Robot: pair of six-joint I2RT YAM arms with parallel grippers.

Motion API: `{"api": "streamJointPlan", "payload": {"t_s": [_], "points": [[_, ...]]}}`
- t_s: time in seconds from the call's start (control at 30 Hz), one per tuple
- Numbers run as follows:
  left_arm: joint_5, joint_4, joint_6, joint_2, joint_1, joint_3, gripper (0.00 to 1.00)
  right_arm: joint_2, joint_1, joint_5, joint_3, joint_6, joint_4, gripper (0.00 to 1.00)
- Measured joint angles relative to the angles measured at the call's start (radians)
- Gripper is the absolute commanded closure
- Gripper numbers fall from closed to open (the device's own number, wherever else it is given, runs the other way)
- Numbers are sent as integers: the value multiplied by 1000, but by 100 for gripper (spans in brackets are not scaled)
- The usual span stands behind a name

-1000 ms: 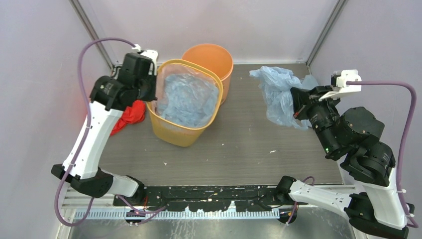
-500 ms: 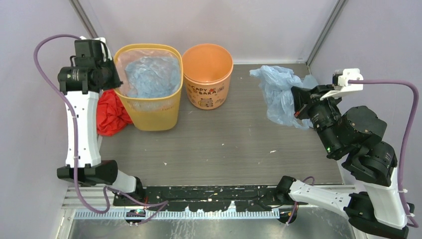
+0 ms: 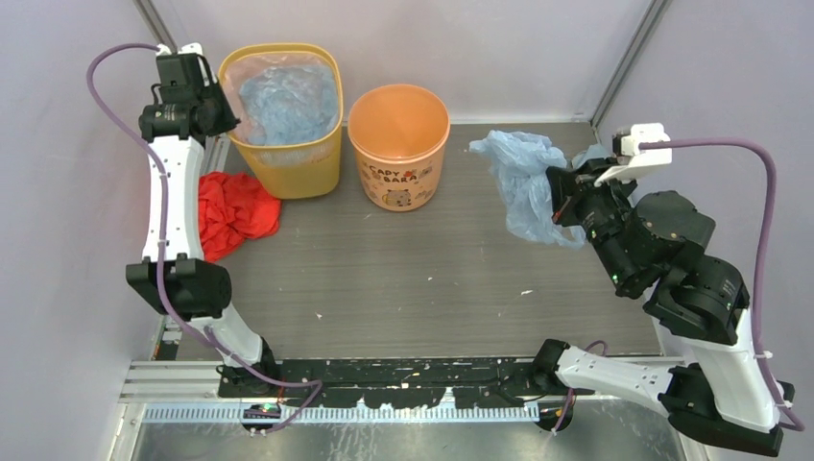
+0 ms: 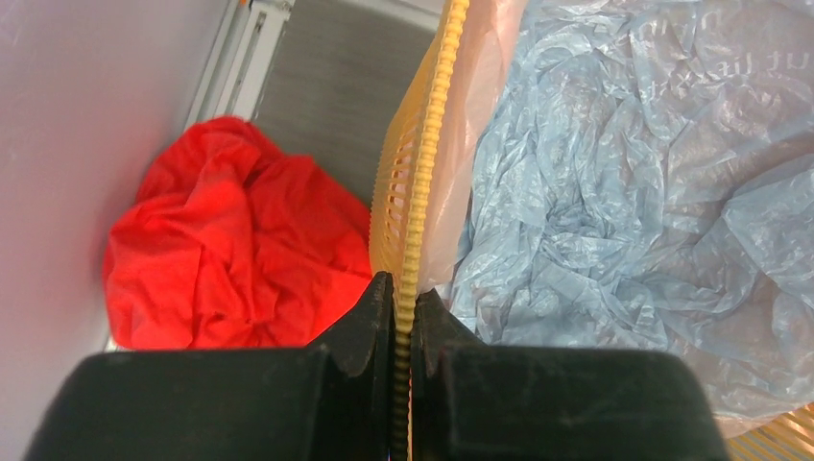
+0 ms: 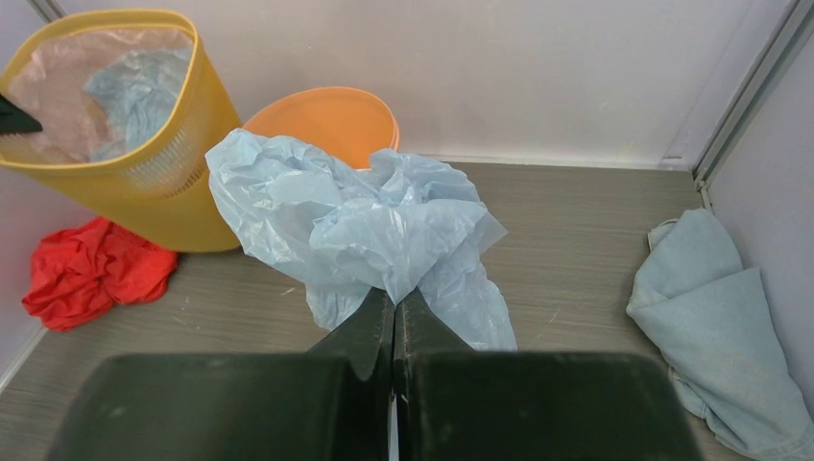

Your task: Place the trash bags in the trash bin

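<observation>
A red cloth (image 3: 235,211) lies at far left. The left gripper (image 3: 219,113) is closed on the yellow bin (image 3: 293,168). Only the left wrist view shows the mesh rim pinched between the fingers; all three views show a blue trash bag (image 4: 614,192) crumpled inside. The trash bin (image 3: 398,144) stands upright just right of it. A second blue trash bag (image 3: 518,178) is clamped in the shut right gripper (image 5: 394,312). A pale blue cloth (image 5: 730,317) is plainly shown only by the right wrist view. Since a second ago, the yellow bin has been carried from before the trash bin to its left.
</observation>
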Motion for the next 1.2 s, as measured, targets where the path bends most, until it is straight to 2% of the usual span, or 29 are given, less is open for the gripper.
{"api": "streamJointPlan", "payload": {"t_s": [0.13, 0.3, 0.5, 0.57, 0.6, 0.8, 1.03, 1.2], "points": [[6, 62, 0, 96, 2, 57, 100, 21, 0, 0, -1, 2, -5, 99], [-6, 87, 1, 292, 4, 231, 100, 45, 0, 0, -13, 4, -4, 99], [-19, 95, -8, 442, 14, 382, 100, 72, 0, 2, -43, 5, 0, 99], [-17, 96, -14, 473, 18, 423, 79, 84, 0, 2, -53, 5, 2, 99], [-18, 97, -19, 480, 20, 435, 71, 89, 0, 2, -57, 5, 3, 99], [-18, 169, -76, 484, 43, 466, 47, 116, 0, 0, -79, 6, 15, 99], [20, 231, -113, 478, 56, 454, 45, 120, 0, -8, -100, 16, 20, 99], [106, 287, -135, 392, 50, 321, 43, 109, 0, -12, -119, 24, 27, 99]]}}
